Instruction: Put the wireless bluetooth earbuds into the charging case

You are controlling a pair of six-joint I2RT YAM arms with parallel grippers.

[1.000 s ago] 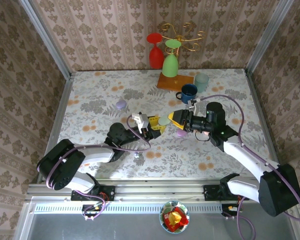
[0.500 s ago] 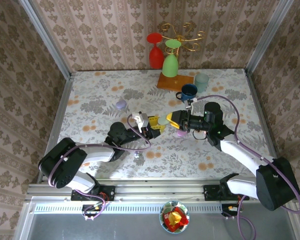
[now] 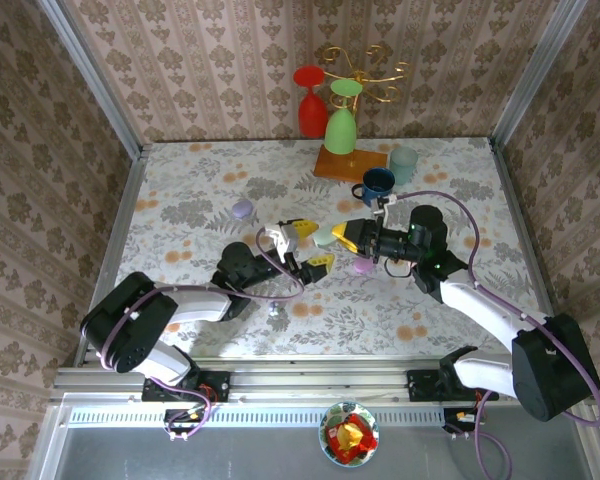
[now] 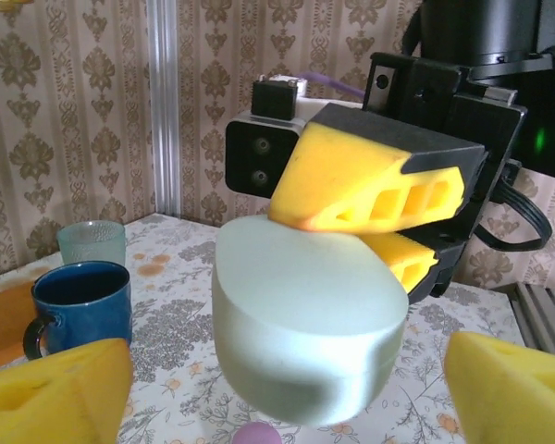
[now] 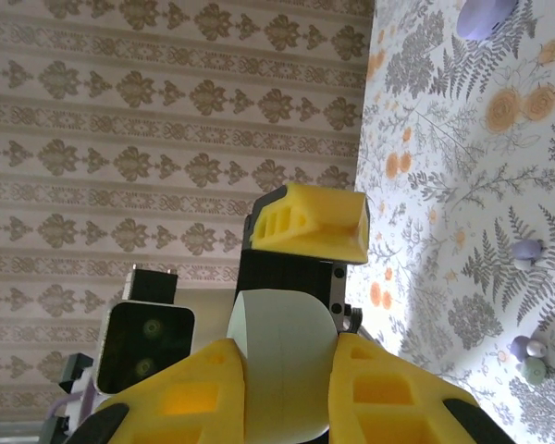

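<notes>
Earbuds [image 5: 529, 359]: tiny pastel buds lying loose on the table [image 3: 180, 200], down near the left arm. They are well apart from the case, and none is in it.
Left gripper [image 3: 312, 245]: jaws spread wide, with a yellow pad on either side of the case and neither pad touching it (as far as its wrist view tells).
Charging case [image 4: 305, 324]: a pale mint pebble held up off the table between the two arms. Its lid looks closed.
Right gripper [image 3: 342, 236]: clamped narrow on the case, one pad on top and one beneath.
Blue mug [image 3: 377, 184]: stands beyond the grippers, clear of the work.
Step in hand: judged a hand-off of the case, with the right arm alone carrying it. No bud is picked up yet.
Next move: the left arm likely needs to grip the case again. The case must then be steadied and opened before a fine pinch on a slippery bud.
</notes>
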